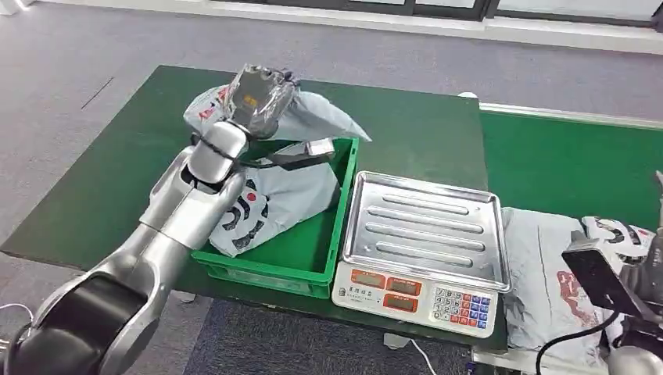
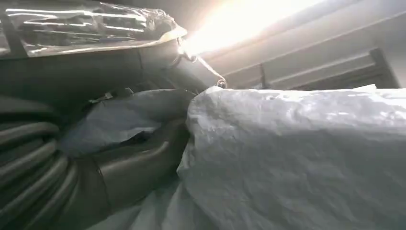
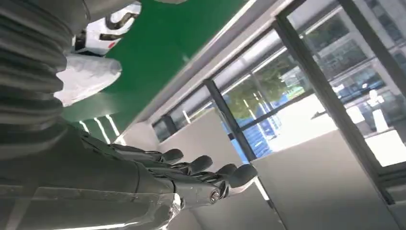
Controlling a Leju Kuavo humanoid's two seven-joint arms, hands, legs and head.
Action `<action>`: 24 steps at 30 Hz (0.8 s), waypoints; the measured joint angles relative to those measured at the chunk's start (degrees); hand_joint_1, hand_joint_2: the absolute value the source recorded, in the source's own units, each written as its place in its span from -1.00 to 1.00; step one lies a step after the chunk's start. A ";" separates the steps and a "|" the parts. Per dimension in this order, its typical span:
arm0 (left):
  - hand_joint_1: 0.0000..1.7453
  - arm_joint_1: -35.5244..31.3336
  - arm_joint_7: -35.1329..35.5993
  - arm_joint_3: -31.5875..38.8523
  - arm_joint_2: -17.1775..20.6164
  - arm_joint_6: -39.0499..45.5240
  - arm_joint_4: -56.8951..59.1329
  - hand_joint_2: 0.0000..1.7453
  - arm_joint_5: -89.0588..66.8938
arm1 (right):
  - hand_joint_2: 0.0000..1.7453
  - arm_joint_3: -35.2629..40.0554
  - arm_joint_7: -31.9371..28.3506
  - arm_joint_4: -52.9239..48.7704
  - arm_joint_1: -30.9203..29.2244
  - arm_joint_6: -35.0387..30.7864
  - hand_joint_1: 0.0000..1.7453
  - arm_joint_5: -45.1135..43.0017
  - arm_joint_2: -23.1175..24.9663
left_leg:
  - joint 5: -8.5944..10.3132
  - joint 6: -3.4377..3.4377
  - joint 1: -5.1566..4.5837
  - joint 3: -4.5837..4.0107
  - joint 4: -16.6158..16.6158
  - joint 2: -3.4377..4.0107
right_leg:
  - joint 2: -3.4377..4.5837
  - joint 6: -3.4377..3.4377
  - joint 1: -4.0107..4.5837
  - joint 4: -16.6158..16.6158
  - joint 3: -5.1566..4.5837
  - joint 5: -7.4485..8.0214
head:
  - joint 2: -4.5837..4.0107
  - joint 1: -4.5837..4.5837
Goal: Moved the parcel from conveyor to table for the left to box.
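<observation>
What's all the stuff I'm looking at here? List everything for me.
Held parcel: one, grey, in the left hand above the crate's far end.
Crate parcel: one, grey with black and red print, lying inside the crate.
Belt parcels: at least two, grey with red and black print, on the conveyor beside the scale.
Crate: one, green, on the table.
Scale: one, steel tray, white keypad front, right of the crate.
Table: one, green top.
Conveyor: one, green belt, right of the table.
Left hand: gripping the held parcel.
Right hand: fingers straight, holding nothing.
</observation>
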 measured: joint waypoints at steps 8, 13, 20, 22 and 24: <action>1.00 4.09 -0.13 2.60 1.42 -0.68 -5.79 1.00 0.00 | 1.00 -0.83 0.02 -0.50 0.61 0.17 -1.00 -0.02 0.39 | 0.00 0.01 0.00 -0.02 0.00 -0.01 | -0.01 0.00 0.00 0.00 -0.01 0.01 | 0.00 0.00; 1.00 9.43 -0.41 3.41 2.53 -1.05 -11.45 1.00 0.11 | 1.00 -2.79 0.11 -2.18 2.49 0.31 -1.00 -0.61 0.59 | -0.03 0.01 0.00 -0.03 0.00 -0.01 | -0.01 0.00 0.00 -0.01 -0.04 -0.01 | 0.00 0.00; 1.00 17.32 -3.45 4.02 4.48 -1.84 -16.74 1.00 2.01 | 1.00 -6.43 -0.04 -4.90 5.97 0.63 -1.00 -1.62 0.74 | -0.07 0.00 0.00 -0.08 -0.02 0.00 | -0.01 -0.05 0.00 -0.02 -0.10 -0.06 | 0.00 0.00; 1.00 18.61 -4.31 4.02 4.63 -1.51 -16.74 1.00 2.80 | 1.00 -6.97 -0.31 -5.53 6.89 0.57 -1.00 -1.95 0.74 | -0.07 0.00 0.00 -0.08 -0.02 -0.01 | -0.03 -0.05 0.00 -0.03 -0.10 -0.06 | 0.00 0.00; 1.00 19.59 -4.81 3.98 4.68 -1.16 -16.48 1.00 3.10 | 1.00 -7.45 -0.59 -5.99 7.71 0.37 -1.00 -2.05 0.74 | -0.07 0.00 0.00 -0.08 -0.02 -0.01 | -0.03 -0.05 0.00 -0.03 -0.09 -0.06 | 0.00 0.00</action>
